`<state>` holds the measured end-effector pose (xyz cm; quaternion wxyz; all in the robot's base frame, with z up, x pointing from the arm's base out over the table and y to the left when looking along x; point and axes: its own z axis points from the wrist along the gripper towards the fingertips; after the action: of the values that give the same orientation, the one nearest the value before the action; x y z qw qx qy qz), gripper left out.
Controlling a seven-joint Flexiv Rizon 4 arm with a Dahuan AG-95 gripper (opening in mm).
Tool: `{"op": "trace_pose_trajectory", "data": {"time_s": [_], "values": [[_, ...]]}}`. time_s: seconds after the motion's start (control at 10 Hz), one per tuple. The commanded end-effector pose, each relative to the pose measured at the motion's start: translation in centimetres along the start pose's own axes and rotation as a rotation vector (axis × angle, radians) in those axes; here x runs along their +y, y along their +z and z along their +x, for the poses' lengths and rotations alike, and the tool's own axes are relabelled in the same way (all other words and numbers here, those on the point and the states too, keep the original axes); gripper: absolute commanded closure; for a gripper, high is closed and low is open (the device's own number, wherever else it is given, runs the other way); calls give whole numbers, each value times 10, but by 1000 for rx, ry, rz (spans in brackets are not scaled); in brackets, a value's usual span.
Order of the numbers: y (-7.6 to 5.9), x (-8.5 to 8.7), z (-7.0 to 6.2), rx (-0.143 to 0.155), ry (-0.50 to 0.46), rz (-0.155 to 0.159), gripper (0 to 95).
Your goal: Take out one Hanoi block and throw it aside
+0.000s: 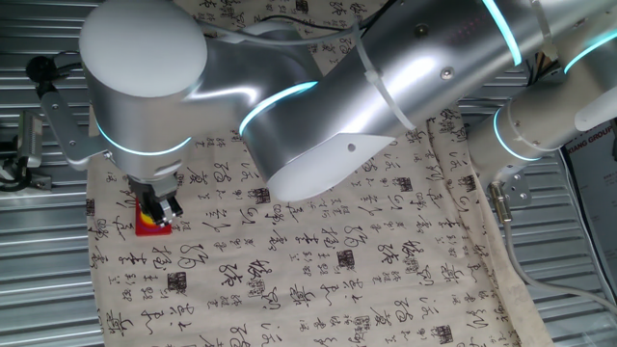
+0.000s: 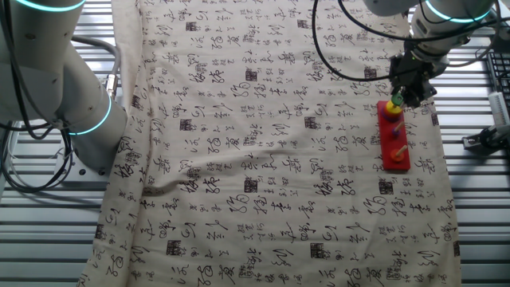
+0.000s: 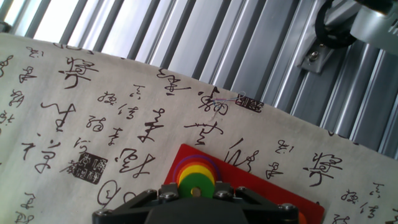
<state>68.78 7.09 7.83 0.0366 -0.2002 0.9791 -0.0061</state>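
Working on the first step: getting hold of the block point(image 3: 203, 180). Reaching down with the claw point(image 3: 193, 196) at the bottom middle of the hand view, right at the green block. Finding the block on top of a stack of bigger rings point(image 3: 185, 167), sitting at one end of the red base point(image 3: 261, 186). Finding the same spot at the upper right of the other fixed view, with the claw point(image 2: 404, 94) hanging over the upper end of the base point(image 2: 396, 151). Finding it again at the left of one fixed view, with the claw point(image 1: 162, 206) just above a bit of red base point(image 1: 147, 227).

Not being able to tell how wide open the claw is, or whether pinching the block yet. Seeing only dark claw parts along the bottom edge of the hand view, covering the near side of the stack.

Next, probably needing a snug pinch on the green block only. Then needing a straight lift up off the peg, without dragging the yellow ring or the base along. After that, needing a move out over the cloth point(image 1: 318, 270) on the counter point(image 1: 39, 289), and a let-go off to the side.

Missing a lot in one fixed view, with the big arm point(image 1: 386, 87) filling the top and no block showing there. Not seeing the peg under the rings. Losing the near part of the base below the bottom edge of the hand view. Seeing the block only as a tiny speck in the other fixed view.
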Motion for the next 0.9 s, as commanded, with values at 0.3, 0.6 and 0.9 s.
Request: {"op": "trace_pose_trajectory", "data": {"time_s": [0.3,0.6,0.9], "values": [[-4,0,0,2,3,-1,950],[-6,1,0,2,6,-3,950],[-7,1,0,3,5,-4,950]]}}
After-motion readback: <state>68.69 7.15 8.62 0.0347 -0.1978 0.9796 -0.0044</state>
